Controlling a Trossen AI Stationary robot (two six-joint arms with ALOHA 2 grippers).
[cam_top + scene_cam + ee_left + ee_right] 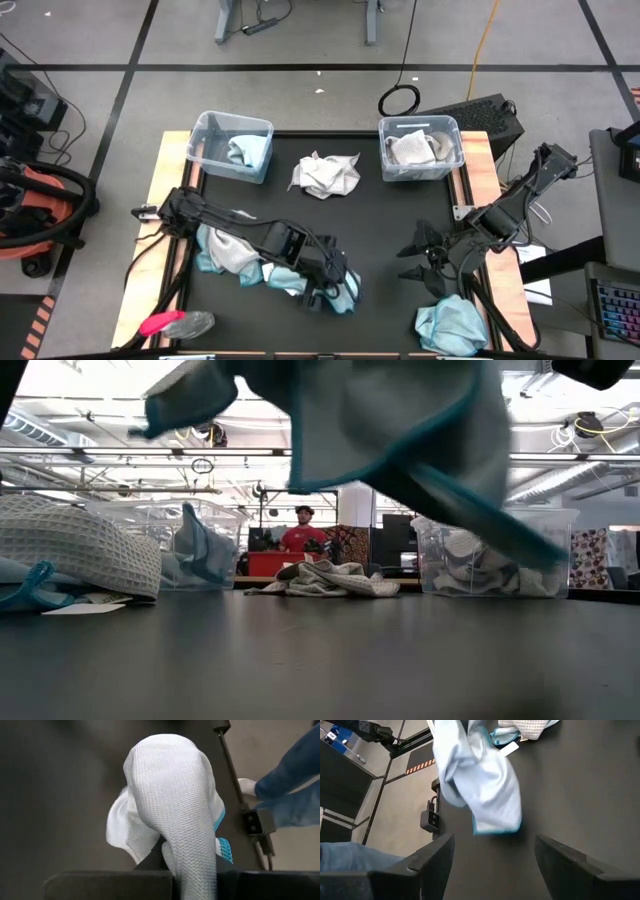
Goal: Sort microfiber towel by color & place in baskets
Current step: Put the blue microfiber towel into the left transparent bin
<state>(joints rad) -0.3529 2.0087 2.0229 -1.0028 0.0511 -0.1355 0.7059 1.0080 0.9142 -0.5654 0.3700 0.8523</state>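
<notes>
A light teal-blue towel [343, 288] hangs clear of the black worktop [380, 230] at about 6 o'clock, pinched in the closed jaws of the left gripper [330, 285]. The right gripper [420, 255] waits near 4 o'clock with its jaws spread wide and empty. Two clear baskets sit at 11 o'clock [232, 146] and 1 o'clock [420, 148], a grey-white towel [325, 174] between them.

Black table [370, 225] bears towels [325, 175], two baskets [232, 145].
</notes>
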